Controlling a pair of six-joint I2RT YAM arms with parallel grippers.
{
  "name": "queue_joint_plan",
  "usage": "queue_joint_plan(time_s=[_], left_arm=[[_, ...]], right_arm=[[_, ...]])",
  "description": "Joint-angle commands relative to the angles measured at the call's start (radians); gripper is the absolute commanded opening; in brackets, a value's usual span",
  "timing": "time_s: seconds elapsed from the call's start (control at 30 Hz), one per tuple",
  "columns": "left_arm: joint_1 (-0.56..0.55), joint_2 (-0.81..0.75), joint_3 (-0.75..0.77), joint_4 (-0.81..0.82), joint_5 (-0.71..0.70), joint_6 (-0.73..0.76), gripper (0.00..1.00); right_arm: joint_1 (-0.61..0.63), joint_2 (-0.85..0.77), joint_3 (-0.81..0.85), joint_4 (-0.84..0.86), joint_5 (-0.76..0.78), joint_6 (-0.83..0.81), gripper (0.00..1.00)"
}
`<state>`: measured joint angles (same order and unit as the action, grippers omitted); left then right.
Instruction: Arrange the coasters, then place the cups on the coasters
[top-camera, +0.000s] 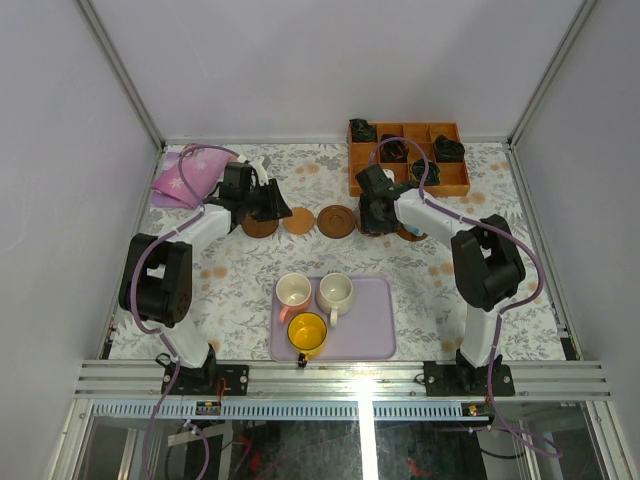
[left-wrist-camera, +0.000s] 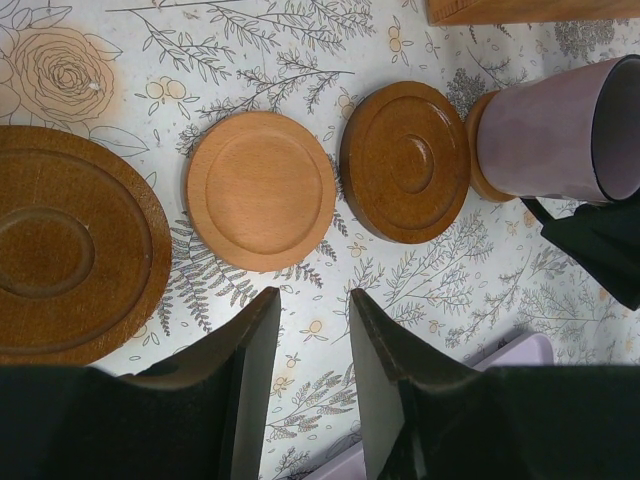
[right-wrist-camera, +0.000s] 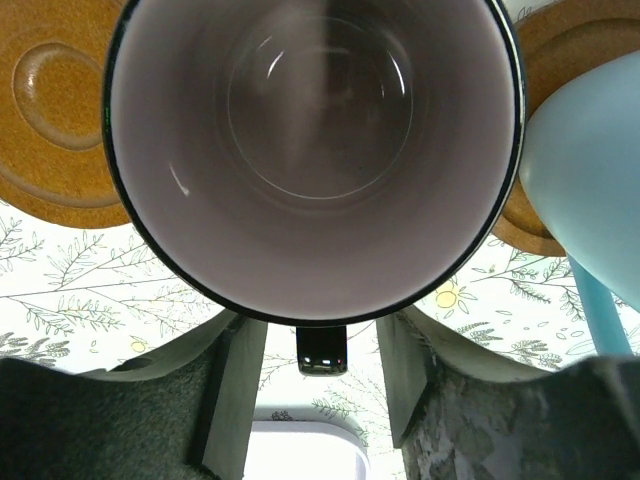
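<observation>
Three coasters lie in a row: a dark one (left-wrist-camera: 60, 250), a tan one (left-wrist-camera: 262, 190) and a dark one (left-wrist-camera: 405, 160). My left gripper (left-wrist-camera: 312, 300) hovers open just before them, holding nothing. The greyish purple cup (right-wrist-camera: 310, 150) stands upright on a tan coaster (left-wrist-camera: 481, 150). Its dark handle (right-wrist-camera: 322, 350) sits between the fingers of my right gripper (right-wrist-camera: 312, 325), which is open with a gap on each side. The light blue cup (right-wrist-camera: 590, 170) stands on a coaster (right-wrist-camera: 545, 60) to the right. Pink (top-camera: 293, 292), cream (top-camera: 335, 291) and yellow (top-camera: 307, 333) cups sit on the lavender tray (top-camera: 375, 320).
An orange compartment box (top-camera: 408, 158) with dark items stands at the back right, close behind my right gripper (top-camera: 376, 212). A pink cloth (top-camera: 185, 175) lies at the back left, behind my left gripper (top-camera: 268, 203). Walls enclose the table on three sides.
</observation>
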<state>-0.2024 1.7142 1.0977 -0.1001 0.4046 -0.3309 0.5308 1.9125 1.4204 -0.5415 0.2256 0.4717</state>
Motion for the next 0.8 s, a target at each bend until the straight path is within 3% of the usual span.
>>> queue_joint_plan(time_s=[0.0,0.17,0.5,0.7,0.77], left_arm=[[-0.003,0.005,0.03,0.021,0.021,0.012,0.34],[-0.003,0.006,0.035,0.022,0.029,0.007,0.34],[-0.004,-0.021,0.027,0.025,0.027,0.005,0.36],[-0.006,-0.063,-0.012,0.029,0.03,0.004,0.4],[-0.007,-0.084,-0.034,0.03,0.027,0.003,0.41]], right_arm=[[-0.005,-0.038,0.029,-0.03,0.037,0.013,0.55],[-0.004,-0.082,0.008,-0.052,0.029,0.023,0.59],[0.051,-0.241,-0.043,-0.071,0.041,0.015,0.78],[0.132,-0.357,-0.097,-0.065,0.048,0.006,1.0],[0.158,-0.387,-0.124,-0.064,0.025,0.009,1.0]])
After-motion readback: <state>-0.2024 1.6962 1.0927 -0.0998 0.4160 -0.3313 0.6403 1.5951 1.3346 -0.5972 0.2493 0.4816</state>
